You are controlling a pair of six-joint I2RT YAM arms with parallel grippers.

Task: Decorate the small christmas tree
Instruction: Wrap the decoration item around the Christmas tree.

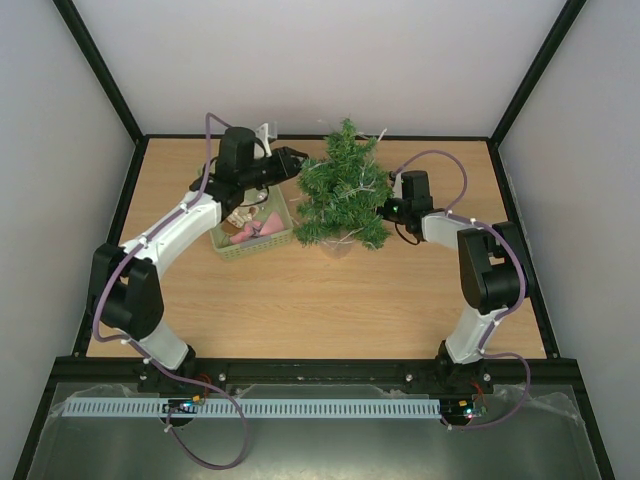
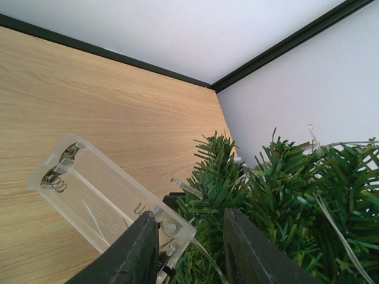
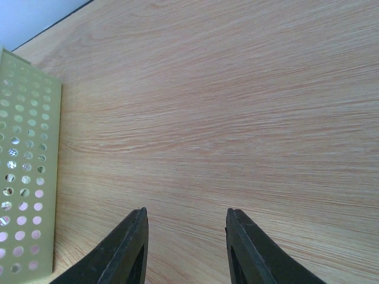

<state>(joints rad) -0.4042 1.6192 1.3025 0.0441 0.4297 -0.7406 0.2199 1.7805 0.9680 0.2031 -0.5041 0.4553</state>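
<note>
The small christmas tree (image 1: 342, 190) stands mid-table, with a thin clear light string (image 1: 362, 186) draped over its branches. My left gripper (image 1: 300, 160) is at the tree's upper left side. In the left wrist view it (image 2: 189, 214) stands open, with green branches (image 2: 284, 195) and a bit of light wire (image 2: 207, 251) between the fingers. A clear empty battery box (image 2: 100, 195) leans with one corner against the left finger (image 2: 133, 248). My right gripper (image 1: 383, 210) is low at the tree's right side. It (image 3: 186, 210) is open over bare wood with nothing between its fingers.
A pale green perforated basket (image 1: 255, 248) holding pink ornaments sits left of the tree, under my left arm; its wall (image 3: 23, 177) shows at the left of the right wrist view. Black frame rails and white walls border the table.
</note>
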